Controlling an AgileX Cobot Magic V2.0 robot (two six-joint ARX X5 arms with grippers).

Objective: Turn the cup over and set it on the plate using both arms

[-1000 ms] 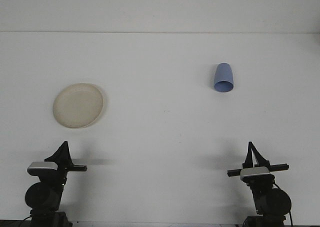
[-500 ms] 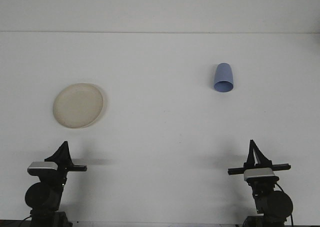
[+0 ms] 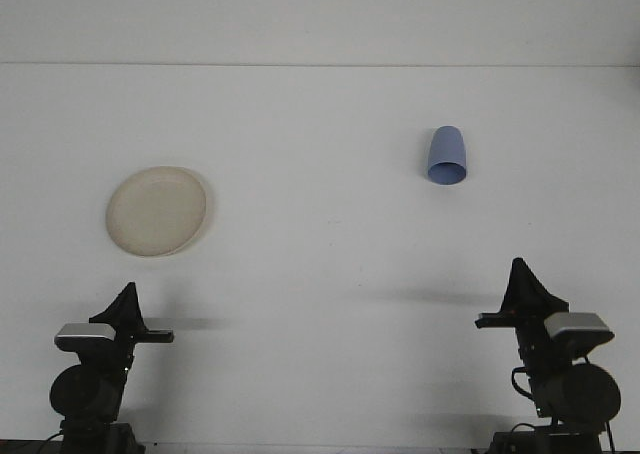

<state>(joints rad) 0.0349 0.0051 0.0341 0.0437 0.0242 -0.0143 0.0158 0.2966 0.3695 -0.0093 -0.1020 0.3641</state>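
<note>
A blue cup [image 3: 446, 156] stood mouth-down on the white table [image 3: 320, 264], well ahead of the right gripper [image 3: 520, 276]. A cream plate [image 3: 157, 211] lay ahead of the left gripper [image 3: 127, 298], apart from it. Neither gripper touched anything.

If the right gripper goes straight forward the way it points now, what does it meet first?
Probably nothing close: the right gripper points forward over the bare table. The blue cup lies further ahead but to its left, so the line likely passes beside it. Depth is unclear from this one view.

Cup [image 3: 446, 156], plate [image 3: 157, 211] well apart; table [image 3: 320, 264] open between.
</note>
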